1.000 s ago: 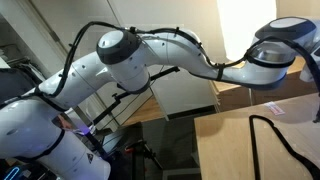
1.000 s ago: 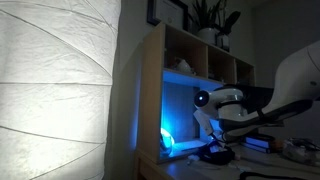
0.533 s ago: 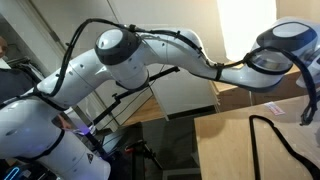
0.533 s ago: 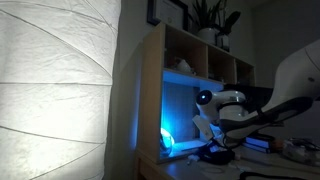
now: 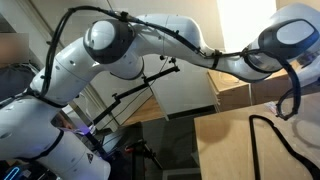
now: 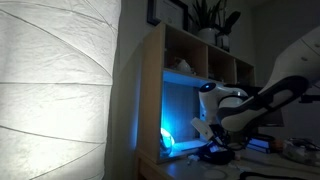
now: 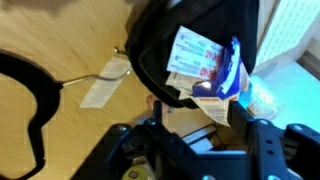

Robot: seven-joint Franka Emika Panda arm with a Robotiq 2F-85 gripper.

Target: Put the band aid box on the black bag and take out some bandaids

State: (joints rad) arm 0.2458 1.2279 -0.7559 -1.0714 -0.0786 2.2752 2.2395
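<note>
- The arm (image 5: 110, 40) has swung: in an exterior view its big elbow joint sits higher and further over than half a second ago, and the wrist end has dropped.
- In an exterior view the forearm (image 6: 272, 95) lies nearly level, as it did a moment ago.
- Wrist view: the gripper (image 7: 197, 115) has its jaws spread, and I see nothing pinched between them.
- The band aid box (image 7: 195, 58) lies just ahead of the fingertips, pale face up with its blue end away to one side. It rests on the black bag (image 7: 215, 22) and is clear of the fingers.
- My read: the placing step looks done and the hand has let go.
- Taking bandaids out looks not yet done, though the carton is already open.
- Off to the hand's side, a pale strip (image 7: 100, 90) lies on the wooden table (image 7: 60, 40). Whether it is a bandaid, I cannot tell.
</note>
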